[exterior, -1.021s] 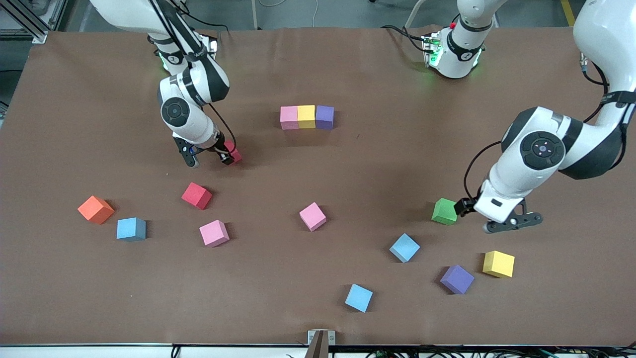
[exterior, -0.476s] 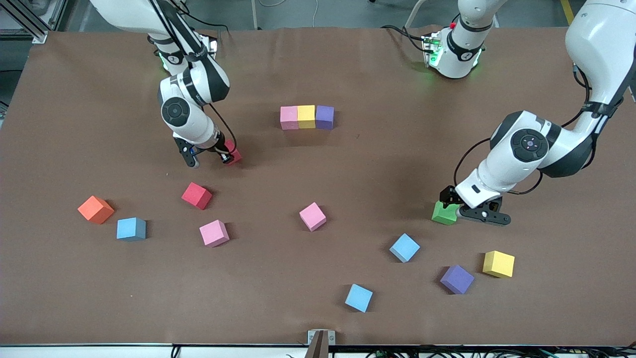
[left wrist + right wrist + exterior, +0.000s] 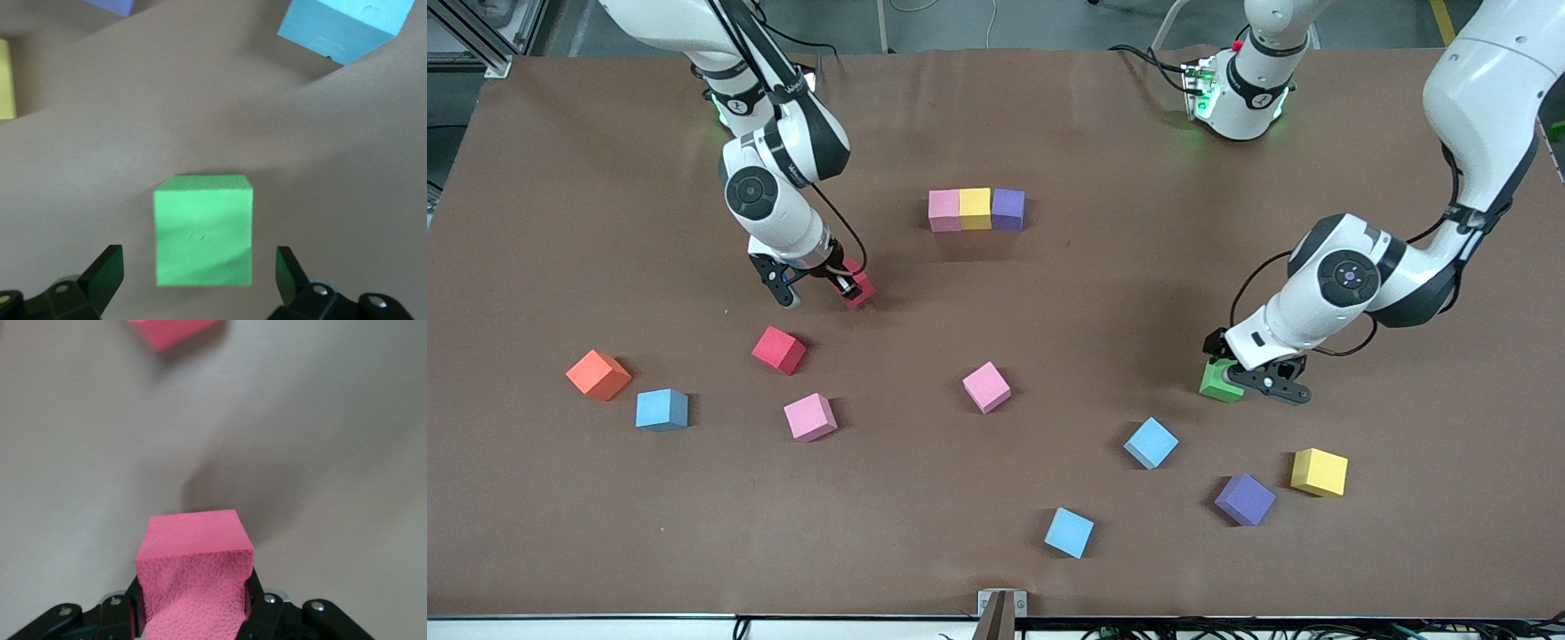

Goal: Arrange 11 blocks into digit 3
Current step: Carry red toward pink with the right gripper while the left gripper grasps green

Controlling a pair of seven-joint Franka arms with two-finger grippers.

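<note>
My right gripper (image 3: 852, 289) is shut on a red block (image 3: 861, 284), held low over the table; in the right wrist view that block (image 3: 197, 573) fills the space between the jaws. My left gripper (image 3: 1240, 378) hangs open over the green block (image 3: 1216, 382). In the left wrist view the green block (image 3: 203, 230) lies between the spread fingertips (image 3: 110, 260) with a gap on each side. A row of pink (image 3: 944, 210), yellow (image 3: 975, 208) and purple (image 3: 1008, 209) blocks stands joined at mid-table, nearer the bases.
Loose blocks lie nearer the front camera: red (image 3: 779, 349), two pink (image 3: 810, 416) (image 3: 986, 387), three blue (image 3: 662, 409) (image 3: 1151, 442) (image 3: 1069, 532), purple (image 3: 1245, 499), yellow (image 3: 1319, 471). An orange cube (image 3: 598, 374) sits toward the right arm's end.
The right gripper closed on the red block and carried it a little toward the front camera. The left gripper swung in from beside the green block to over it, still open.
</note>
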